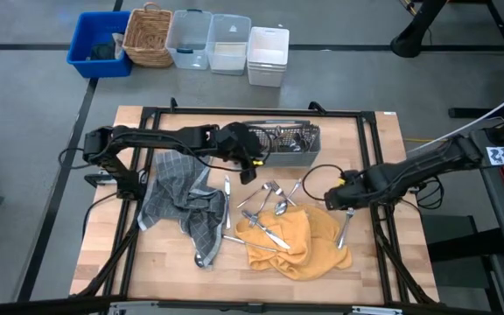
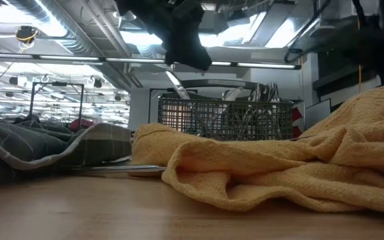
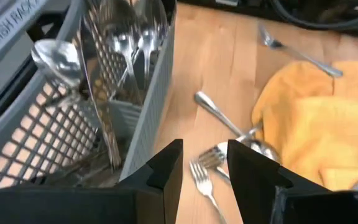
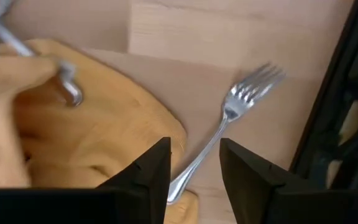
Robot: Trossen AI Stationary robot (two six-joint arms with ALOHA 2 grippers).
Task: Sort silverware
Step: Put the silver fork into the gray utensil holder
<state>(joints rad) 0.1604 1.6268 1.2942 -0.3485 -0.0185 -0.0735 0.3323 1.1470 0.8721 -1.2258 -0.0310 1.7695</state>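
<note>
Here, a two-armed robot works through the silverware [image 1: 269,214], most of it scattered loose across the middle of the bench, on and around a yellow towel [image 1: 300,241], with more pieces already standing in the grey mesh caddy [image 1: 283,144] near the far edge. The right gripper [image 1: 332,197] hovers by the towel's right side, its fingers spread and empty, above a lone fork [image 4: 229,124] lying with its tines on bare wood and its handle end on the cloth's edge. In the right wrist view that fork runs lengthwise out ahead of the fingers, its handle end between them and its tines pointing away, so a straight descent looks likely to catch the handle. The left gripper [image 1: 250,166] hangs at the caddy's near wall, fingers parted and holding nothing, with a few forks and a spoon on the wood just beyond it. A grey checked cloth [image 1: 178,206] lies toward the bench's left.
</note>
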